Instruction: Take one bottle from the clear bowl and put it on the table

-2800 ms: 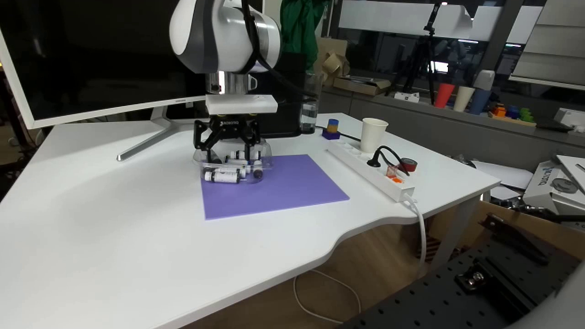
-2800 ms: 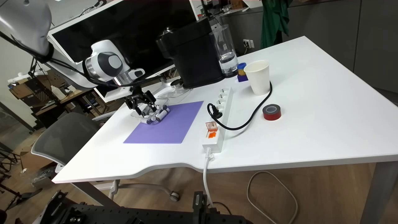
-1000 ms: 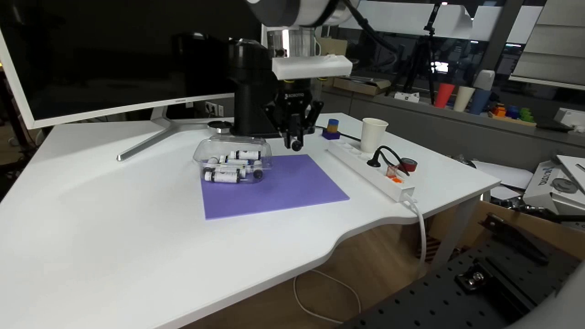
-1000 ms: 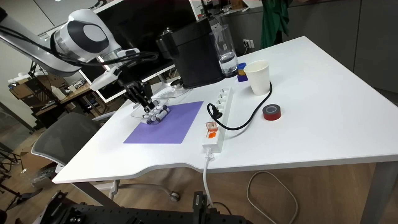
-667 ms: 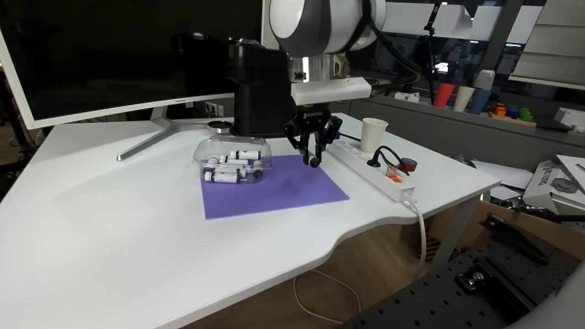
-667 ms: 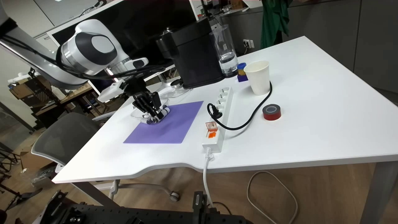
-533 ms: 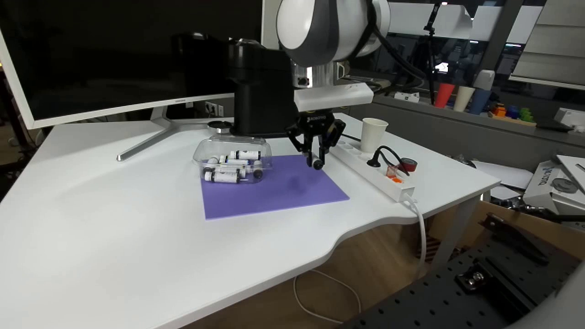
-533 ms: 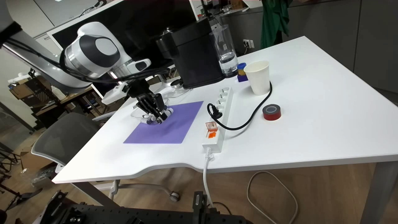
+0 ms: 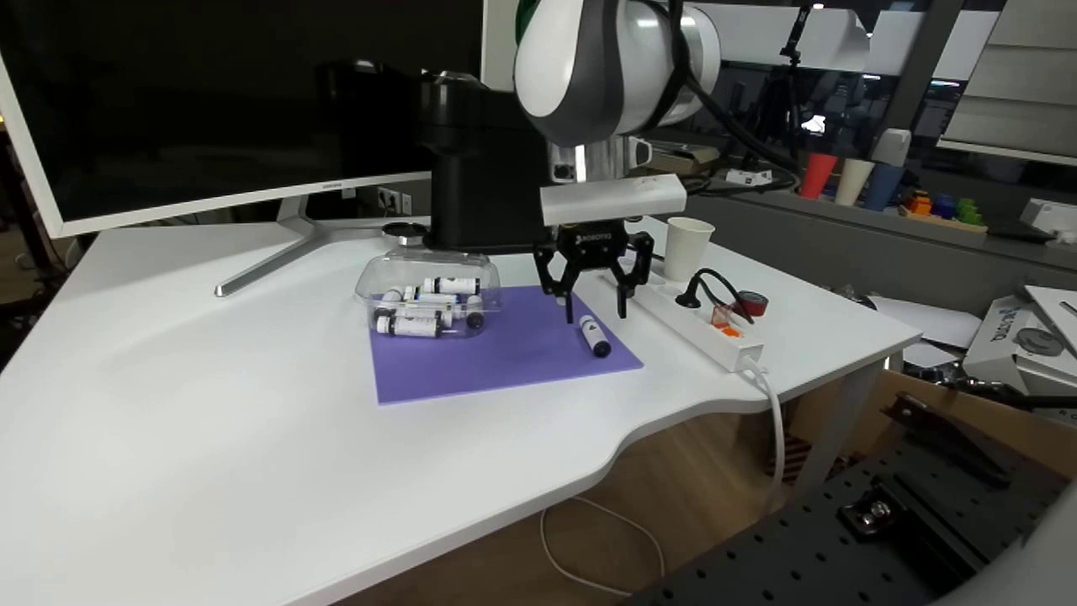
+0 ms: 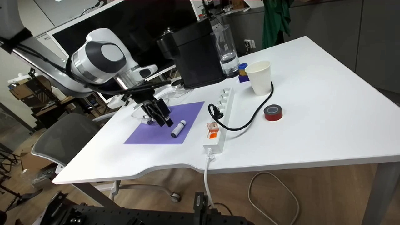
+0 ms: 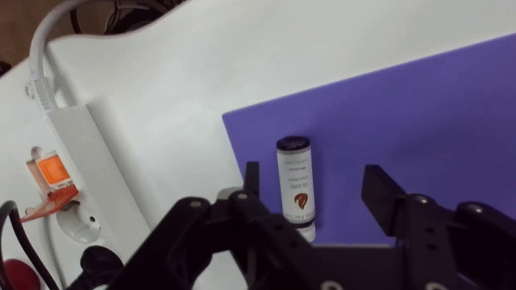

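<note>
Bottle (image 9: 594,337) below spread hand (image 9: 596,317)

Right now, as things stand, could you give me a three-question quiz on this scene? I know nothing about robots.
1. True or false: the tool is gripping the loose bottle.
2. Which lies directly under that bottle: (a) power strip, (b) purple mat, (c) white cup?
3. Fill in: the other bottles in view lie inside the clear ____.

Key: 1. False; the tool stands open. 2. b. 3. bowl.
</note>
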Available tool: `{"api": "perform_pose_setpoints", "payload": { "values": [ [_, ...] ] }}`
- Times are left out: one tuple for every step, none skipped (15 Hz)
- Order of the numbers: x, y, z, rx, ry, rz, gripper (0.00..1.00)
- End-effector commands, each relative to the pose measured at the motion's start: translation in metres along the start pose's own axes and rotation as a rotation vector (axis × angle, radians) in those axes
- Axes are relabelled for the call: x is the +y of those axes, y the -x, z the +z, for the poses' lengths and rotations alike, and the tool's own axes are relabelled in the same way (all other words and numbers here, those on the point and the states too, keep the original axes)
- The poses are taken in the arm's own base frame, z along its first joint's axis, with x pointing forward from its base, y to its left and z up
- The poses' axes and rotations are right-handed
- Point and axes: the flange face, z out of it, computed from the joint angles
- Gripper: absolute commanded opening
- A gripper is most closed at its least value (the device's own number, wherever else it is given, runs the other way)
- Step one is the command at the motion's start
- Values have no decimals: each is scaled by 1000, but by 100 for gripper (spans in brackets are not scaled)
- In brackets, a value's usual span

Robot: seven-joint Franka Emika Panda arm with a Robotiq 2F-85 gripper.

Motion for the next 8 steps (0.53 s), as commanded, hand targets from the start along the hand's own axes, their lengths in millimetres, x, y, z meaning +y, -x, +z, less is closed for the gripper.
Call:
{"api": "perform_pose_setpoints", "payload": {
  "values": [
    [5,7,-23,-95,15,134,98],
    [6,9,-32,-107,24,152,100],
    [6,11,-40,-116,28,157,100],
    [5,12,-52,-107,37,159,100],
    [3,13,-64,-96,45,155,100],
    [1,15,-76,-82,49,151,100],
    [-1,16,-87,-67,51,142,100],
    [-6,18,-98,-53,49,132,100]
  ]
}}
